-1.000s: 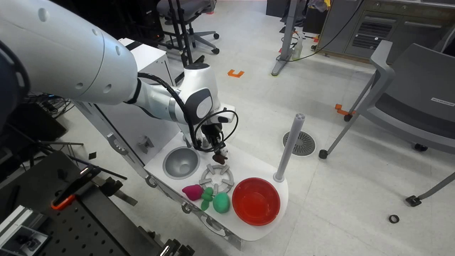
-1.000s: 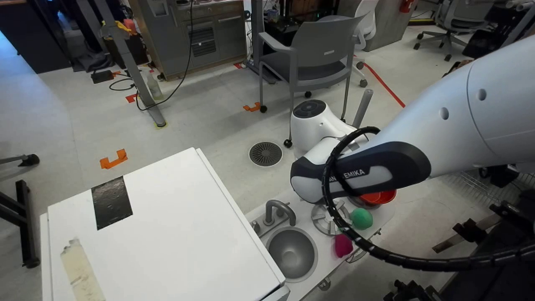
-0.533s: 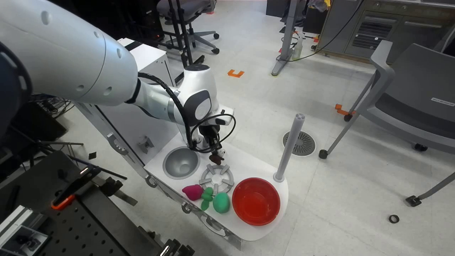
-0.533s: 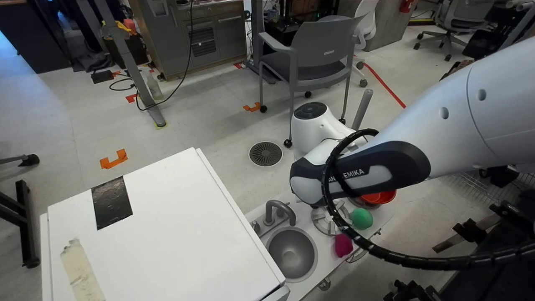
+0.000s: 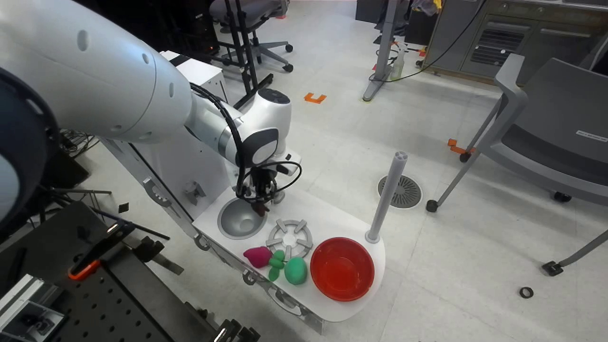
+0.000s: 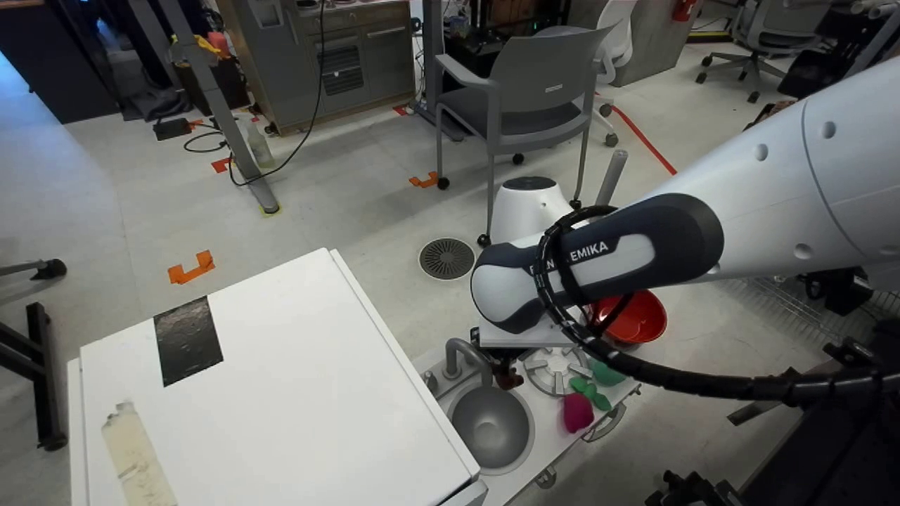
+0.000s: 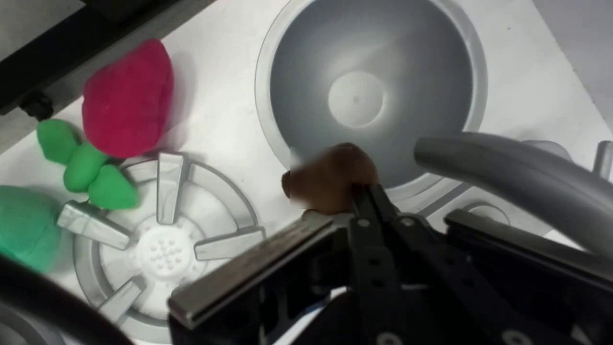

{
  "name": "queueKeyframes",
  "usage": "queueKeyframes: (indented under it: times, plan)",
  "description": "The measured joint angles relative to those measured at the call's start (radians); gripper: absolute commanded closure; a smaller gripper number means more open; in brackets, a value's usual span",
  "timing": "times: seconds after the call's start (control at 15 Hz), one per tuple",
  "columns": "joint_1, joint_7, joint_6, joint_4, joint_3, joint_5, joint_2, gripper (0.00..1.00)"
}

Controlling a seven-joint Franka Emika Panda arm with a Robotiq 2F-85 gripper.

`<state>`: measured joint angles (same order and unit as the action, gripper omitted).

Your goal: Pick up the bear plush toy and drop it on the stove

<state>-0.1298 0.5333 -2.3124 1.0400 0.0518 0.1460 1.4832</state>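
Observation:
The bear plush toy [image 7: 330, 179] shows as a small brown soft lump at my fingertips in the wrist view, partly blurred. It also shows as brown in both exterior views [image 5: 260, 209] [image 6: 509, 379]. Its whitish part with dark patches is hidden now. My gripper [image 7: 371, 191] is shut on it and holds it above the counter at the sink's edge, beside the faucet. In an exterior view the gripper [image 5: 262, 197] is partly covered by cables. The stove [image 7: 165, 249] is a grey ring with several prongs, left of the toy in the wrist view. The toy is apart from the stove.
The grey sink [image 5: 228, 232] lies under and beside the toy. The curved faucet [image 7: 507, 163] is close to the gripper's right. A pink plush [image 7: 127, 100], a green leafy toy [image 7: 84, 163], a green round toy [image 5: 296, 270] and a red bowl [image 5: 342, 268] surround the stove.
My gripper and the toy moved from near the stove's back edge over to the sink's edge by the faucet. The gripper stayed shut on the toy. The arm turned slightly.

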Motion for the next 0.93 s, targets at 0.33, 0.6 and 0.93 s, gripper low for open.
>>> queueKeyframes:
  times: [0.33,0.6,0.93]
  plan:
    - [0.008,0.001,0.014,0.021,-0.013,0.019,0.002,0.99]
    - [0.006,0.002,0.014,0.039,-0.045,0.019,0.003,0.99]
    - [-0.006,0.007,0.019,0.048,-0.088,0.014,0.003,0.5]
